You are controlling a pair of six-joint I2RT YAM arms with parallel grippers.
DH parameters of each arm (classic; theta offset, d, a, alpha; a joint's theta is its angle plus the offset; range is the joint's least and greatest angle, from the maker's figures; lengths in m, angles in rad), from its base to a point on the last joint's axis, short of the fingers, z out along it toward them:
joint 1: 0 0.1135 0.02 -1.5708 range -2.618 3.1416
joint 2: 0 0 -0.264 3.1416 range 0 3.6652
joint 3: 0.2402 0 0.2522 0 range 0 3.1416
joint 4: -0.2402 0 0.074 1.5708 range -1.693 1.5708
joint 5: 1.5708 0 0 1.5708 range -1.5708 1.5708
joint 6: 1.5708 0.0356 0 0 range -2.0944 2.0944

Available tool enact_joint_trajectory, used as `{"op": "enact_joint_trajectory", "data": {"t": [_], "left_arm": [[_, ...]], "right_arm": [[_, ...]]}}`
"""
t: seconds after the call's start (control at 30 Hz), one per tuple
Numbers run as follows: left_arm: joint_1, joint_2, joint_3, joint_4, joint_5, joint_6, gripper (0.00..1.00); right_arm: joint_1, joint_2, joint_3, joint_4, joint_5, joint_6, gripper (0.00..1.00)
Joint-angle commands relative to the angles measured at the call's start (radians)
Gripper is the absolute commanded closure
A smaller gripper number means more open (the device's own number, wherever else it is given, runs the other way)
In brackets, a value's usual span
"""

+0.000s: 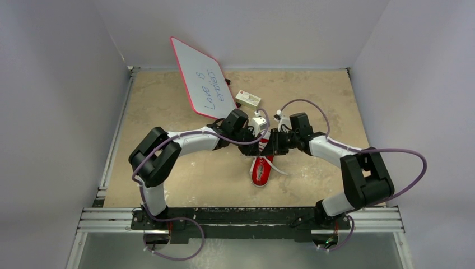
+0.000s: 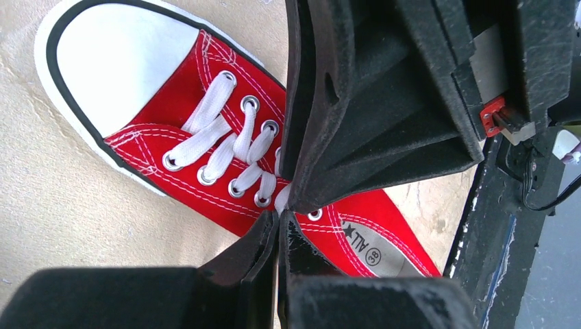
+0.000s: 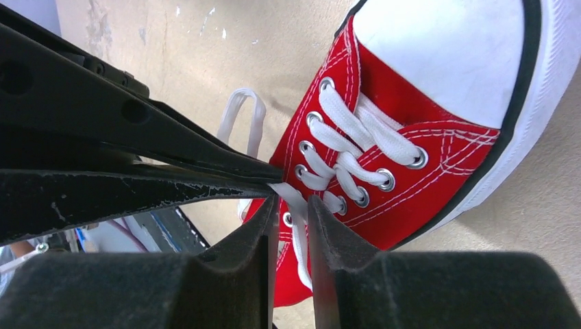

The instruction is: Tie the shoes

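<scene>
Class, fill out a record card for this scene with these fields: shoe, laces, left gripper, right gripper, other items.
shoe: one red sneaker with a white toe cap, flat on the table
laces: white laces threaded through the eyelets, no bow visible; a loose loop lies beside the shoe
left gripper: fingers shut on the laces by the top eyelets
right gripper: the laces run between its fingers; grip unclear
other items: whiteboard with handwriting and a small white box, both behind the shoe

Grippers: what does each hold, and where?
The left gripper pinches the white lace of the red canvas sneaker near its top eyelets. The right gripper has a strand between its fingers; contact unclear.
</scene>
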Motion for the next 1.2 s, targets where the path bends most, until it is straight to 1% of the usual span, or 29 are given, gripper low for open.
{"op": "enact_joint_trajectory", "data": {"t": [0.0, 0.17, 0.23, 0.27, 0.3, 0.37, 0.47, 0.53, 0.57, 0.63, 1.0, 1.17], "left_arm": [[-0.008, -0.045, 0.007, 0.011, -0.006, 0.064, 1.00], [-0.017, -0.056, 0.002, 0.008, -0.008, 0.085, 1.00], [-0.019, -0.052, 0.001, 0.006, -0.013, 0.085, 1.00], [-0.019, -0.051, 0.002, 0.003, -0.017, 0.083, 1.00], [-0.020, -0.049, 0.002, 0.001, -0.017, 0.080, 1.00], [-0.019, -0.048, 0.000, 0.002, -0.016, 0.064, 0.99], [-0.004, -0.055, -0.009, 0.001, -0.007, 0.018, 0.92], [0.033, -0.062, -0.032, 0.057, 0.034, -0.069, 0.85], [0.051, -0.064, -0.049, 0.111, 0.065, -0.117, 0.82], [0.073, -0.062, -0.070, 0.173, 0.113, -0.186, 0.77], [0.073, -0.021, -0.054, 0.161, 0.194, -0.161, 0.68], [0.060, -0.002, -0.035, 0.124, 0.170, -0.125, 0.65]], "right_arm": [[-0.002, -0.009, -0.018, 0.054, -0.079, -0.037, 0.76], [-0.006, 0.025, -0.035, 0.092, -0.098, -0.034, 0.84], [-0.007, 0.027, -0.037, 0.115, -0.109, -0.016, 0.93], [-0.007, 0.023, -0.034, 0.117, -0.104, -0.011, 0.98], [-0.008, 0.015, -0.032, 0.115, -0.095, -0.009, 1.00], [-0.007, -0.008, -0.035, 0.114, -0.085, -0.015, 1.00], [-0.007, -0.052, -0.058, 0.119, -0.085, -0.040, 1.00], [-0.008, -0.079, -0.079, 0.135, -0.091, -0.055, 1.00], [-0.007, -0.087, -0.088, 0.143, -0.100, -0.060, 1.00], [-0.008, -0.093, -0.098, 0.152, -0.121, -0.068, 1.00], [-0.009, -0.114, -0.155, 0.229, -0.124, -0.052, 1.00], [-0.009, -0.115, -0.149, 0.236, -0.121, -0.047, 1.00]]}}
